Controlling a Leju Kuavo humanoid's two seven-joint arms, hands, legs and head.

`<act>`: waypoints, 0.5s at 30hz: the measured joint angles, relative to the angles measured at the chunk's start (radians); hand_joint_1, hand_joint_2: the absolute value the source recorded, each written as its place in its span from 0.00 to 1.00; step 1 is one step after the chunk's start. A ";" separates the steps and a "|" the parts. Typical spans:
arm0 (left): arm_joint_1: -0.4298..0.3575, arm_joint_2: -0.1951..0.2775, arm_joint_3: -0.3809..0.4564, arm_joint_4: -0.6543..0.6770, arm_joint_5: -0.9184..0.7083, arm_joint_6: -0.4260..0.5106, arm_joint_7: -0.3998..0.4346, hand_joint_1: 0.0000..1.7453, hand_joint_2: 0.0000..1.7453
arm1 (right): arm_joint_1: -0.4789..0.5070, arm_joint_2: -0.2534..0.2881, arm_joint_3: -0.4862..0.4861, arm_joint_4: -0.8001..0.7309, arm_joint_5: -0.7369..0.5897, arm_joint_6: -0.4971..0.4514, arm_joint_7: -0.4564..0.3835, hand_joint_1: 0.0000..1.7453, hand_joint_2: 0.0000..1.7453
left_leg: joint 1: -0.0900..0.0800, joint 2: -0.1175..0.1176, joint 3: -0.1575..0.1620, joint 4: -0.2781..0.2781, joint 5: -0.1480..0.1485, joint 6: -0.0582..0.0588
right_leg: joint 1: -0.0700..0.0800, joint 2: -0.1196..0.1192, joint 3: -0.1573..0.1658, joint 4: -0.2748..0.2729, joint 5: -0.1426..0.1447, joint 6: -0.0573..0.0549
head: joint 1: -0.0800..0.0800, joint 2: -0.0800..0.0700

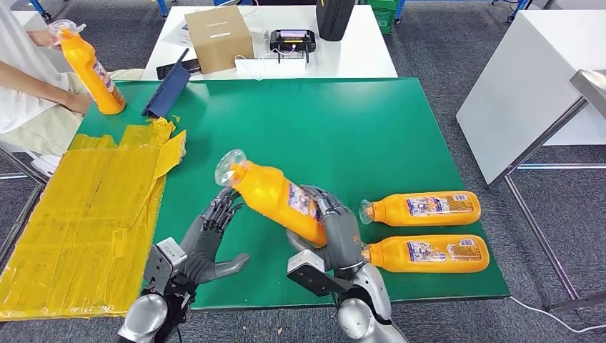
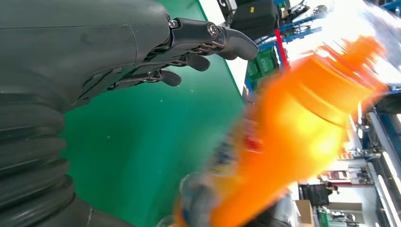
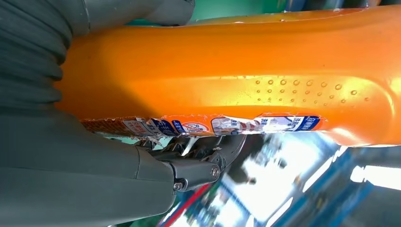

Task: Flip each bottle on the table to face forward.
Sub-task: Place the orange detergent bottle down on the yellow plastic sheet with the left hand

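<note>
Head view lets us see our right hand (image 1: pixel 336 232) wrapped around the lower body of an orange plastic bottle with a clear cap (image 1: pixel 275 194), holding it tilted above the green table (image 1: pixel 343 128). Our left hand (image 1: pixel 211 239) is spread open just beside its neck, gripping nothing.
</note>
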 joint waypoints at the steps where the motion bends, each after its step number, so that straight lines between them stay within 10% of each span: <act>1: -0.006 0.000 -0.003 0.000 0.006 -0.002 0.000 0.00 1.00 | -0.005 0.006 0.018 0.018 0.001 0.013 -0.002 1.00 1.00 | 0.000 0.000 0.000 0.000 0.000 0.000 | 0.000 0.000 0.000 0.000 0.000 0.000 | 0.000 0.000; 15: -0.043 0.000 -0.017 0.009 0.024 -0.004 0.003 0.00 1.00 | -0.094 0.054 0.216 0.250 0.015 0.024 -0.018 1.00 1.00 | 0.001 0.000 -0.001 0.000 0.000 0.000 | 0.000 0.000 -0.002 0.000 0.000 0.000 | 0.000 0.000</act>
